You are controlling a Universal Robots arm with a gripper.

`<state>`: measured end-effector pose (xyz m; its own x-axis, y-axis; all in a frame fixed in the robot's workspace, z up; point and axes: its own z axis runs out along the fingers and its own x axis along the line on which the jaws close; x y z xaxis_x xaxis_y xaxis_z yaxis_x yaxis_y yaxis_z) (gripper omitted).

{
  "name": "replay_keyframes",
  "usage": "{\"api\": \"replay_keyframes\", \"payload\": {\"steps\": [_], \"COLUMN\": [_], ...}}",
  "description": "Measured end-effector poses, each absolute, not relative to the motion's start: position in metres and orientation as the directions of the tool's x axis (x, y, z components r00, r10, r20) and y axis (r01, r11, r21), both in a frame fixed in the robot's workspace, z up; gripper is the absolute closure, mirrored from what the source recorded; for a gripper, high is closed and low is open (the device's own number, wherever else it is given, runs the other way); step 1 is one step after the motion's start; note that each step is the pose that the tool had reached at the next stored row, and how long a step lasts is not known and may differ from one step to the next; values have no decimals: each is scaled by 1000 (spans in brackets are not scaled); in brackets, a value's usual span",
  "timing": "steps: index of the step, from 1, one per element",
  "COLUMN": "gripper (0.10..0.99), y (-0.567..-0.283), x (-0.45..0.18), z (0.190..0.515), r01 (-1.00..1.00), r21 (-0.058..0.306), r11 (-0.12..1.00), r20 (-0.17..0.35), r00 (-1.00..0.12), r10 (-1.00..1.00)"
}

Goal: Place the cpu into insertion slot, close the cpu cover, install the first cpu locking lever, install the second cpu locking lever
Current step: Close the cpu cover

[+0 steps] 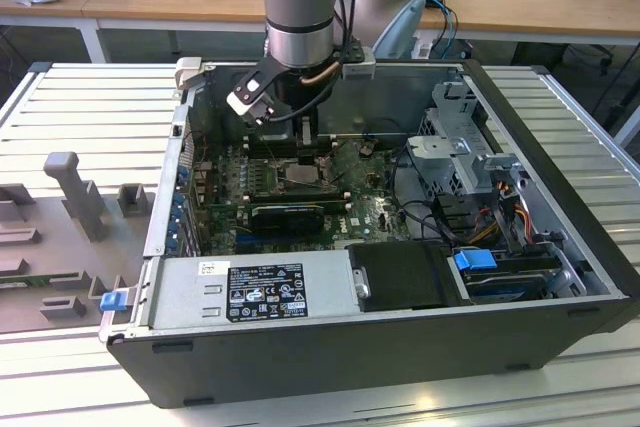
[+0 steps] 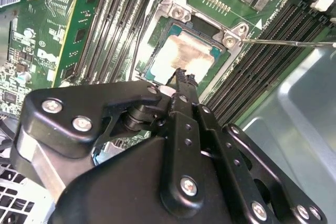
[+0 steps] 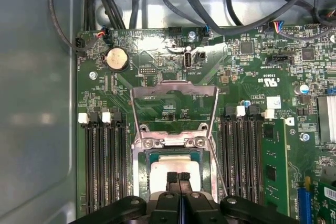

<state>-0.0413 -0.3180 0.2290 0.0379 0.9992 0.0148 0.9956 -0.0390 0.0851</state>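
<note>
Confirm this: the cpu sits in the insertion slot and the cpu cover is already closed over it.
Wrong on the cover. The cpu sits in the insertion slot, but the cpu cover is open, swung back off it, as the first wrist view shows.

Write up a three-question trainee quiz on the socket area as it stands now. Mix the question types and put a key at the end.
1. True or false: the cpu lies in the insertion slot.
2. Multiple choice: the cpu cover is
A) folded down over the cpu
B) swung open, clear of the cpu
C) held by the gripper
3. Fill in the blank: the gripper, with its tips just over the cpu, is ____ (open or shut).

Key: 1 true; 2 B; 3 shut.
</note>
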Motion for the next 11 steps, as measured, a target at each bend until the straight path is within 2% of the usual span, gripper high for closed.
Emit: {"api": "replay_keyframes", "payload": {"steps": [11], "gripper": [980], "y": [-317], "x": [-41], "z": [233], "r01": [996], "r21": [85], "r11": [-39], "r20": [15], "r00": [38], "r10": [999]}}
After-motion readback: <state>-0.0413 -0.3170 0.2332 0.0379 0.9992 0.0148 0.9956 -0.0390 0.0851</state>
